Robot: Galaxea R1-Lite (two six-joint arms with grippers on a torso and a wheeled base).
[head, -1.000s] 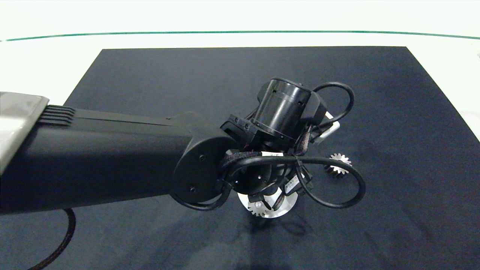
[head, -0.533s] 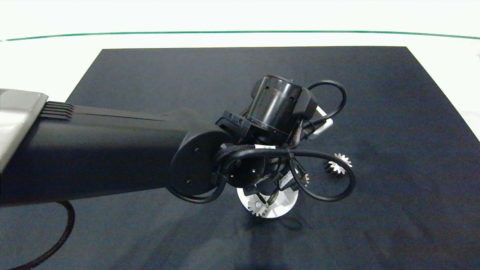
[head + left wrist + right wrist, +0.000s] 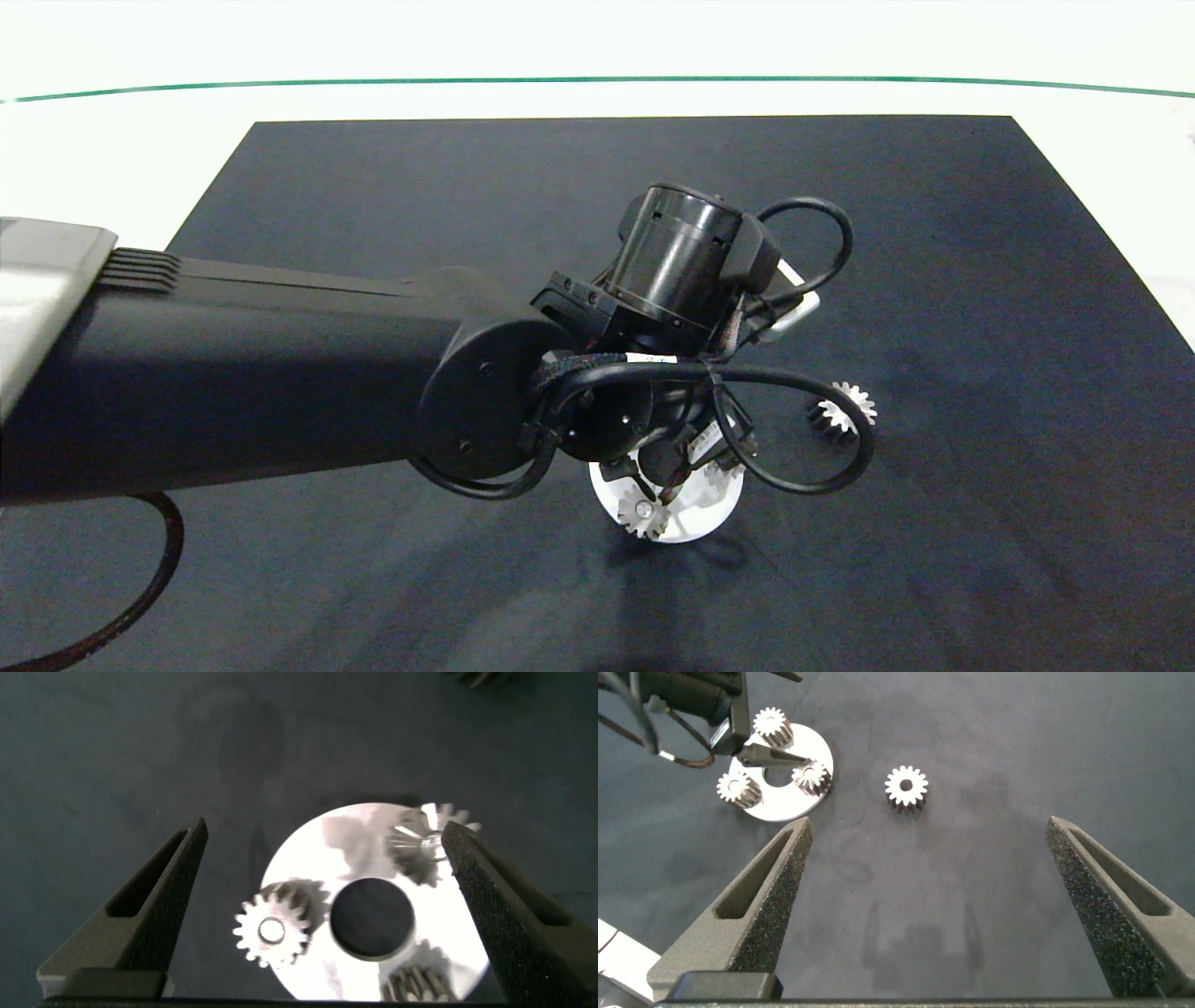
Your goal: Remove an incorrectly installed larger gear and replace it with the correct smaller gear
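Observation:
A white disc (image 3: 308,859) (image 3: 686,527) with a round centre hole lies on the black mat and carries three small silver gears. My left gripper (image 3: 325,831) hangs open right above it, its fingers (image 3: 154,905) straddling the disc. The smaller gear (image 3: 425,845) (image 3: 724,471) (image 3: 811,775) sits on the disc just beside one fingertip, apart from it, and looks tilted from this angle. The larger gear (image 3: 840,406) (image 3: 906,786), with sharper teeth, lies loose on the mat to the right of the disc. My right gripper (image 3: 926,831) hovers open and empty, high over the mat.
Two other small gears (image 3: 273,933) (image 3: 771,723) stand on the disc. The left arm (image 3: 280,373) and its looping cables (image 3: 822,467) cover the far part of the disc in the head view. The mat (image 3: 980,280) lies on a white table.
The left arm has drifted left and slightly away, uncovering more of the disc. The small gear by its fingertip now shows over the disc's right part instead of at its rim.

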